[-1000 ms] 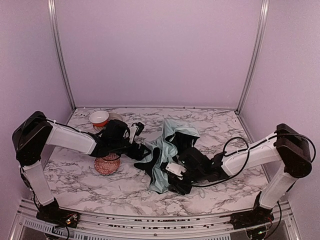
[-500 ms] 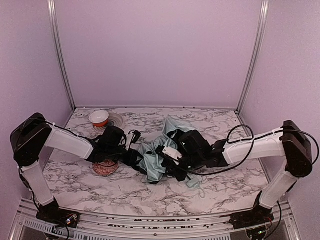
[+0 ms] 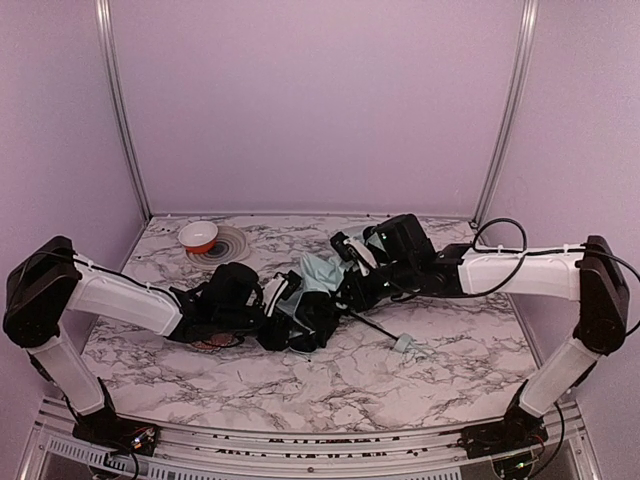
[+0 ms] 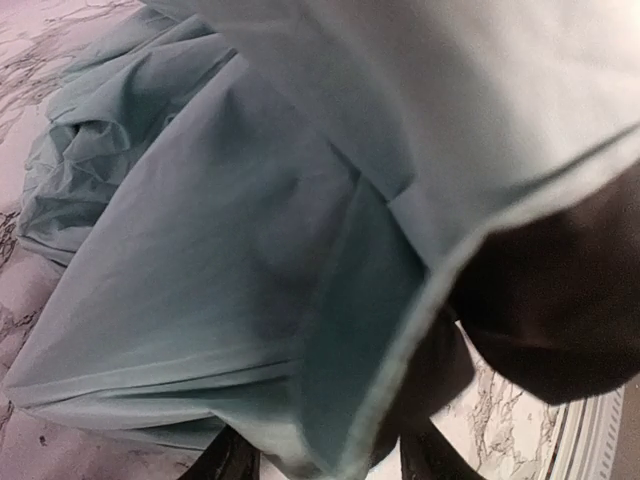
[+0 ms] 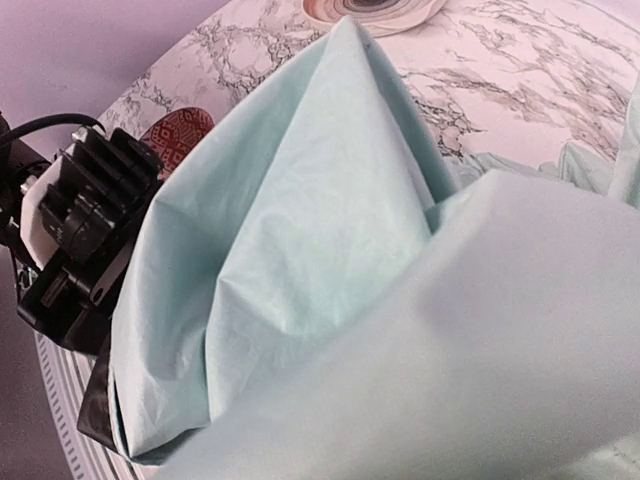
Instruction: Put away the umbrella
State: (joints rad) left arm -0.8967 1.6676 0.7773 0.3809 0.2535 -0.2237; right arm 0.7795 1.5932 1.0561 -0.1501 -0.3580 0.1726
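Note:
The umbrella is a crumpled heap of mint-green fabric and black lining at the middle of the table, bunched between my two grippers. Its thin black shaft runs to the front right and ends at the small mint handle, which lies on the marble. My left gripper reaches in from the left. In the left wrist view the umbrella fills the frame, and a wad of it sits between the left gripper fingers. My right gripper is buried in the cloth. In the right wrist view the umbrella hides its fingers.
A white and orange bowl stands on a patterned plate at the back left. A red patterned bowl sits under my left forearm, mostly hidden from above. The left arm's wrist is close beside the cloth.
The right gripper has closed into the fabric. The right arm swung back and leftward with it, and the left arm moved toward the front. The umbrella is now bunched tighter, its handle trailing on the table.

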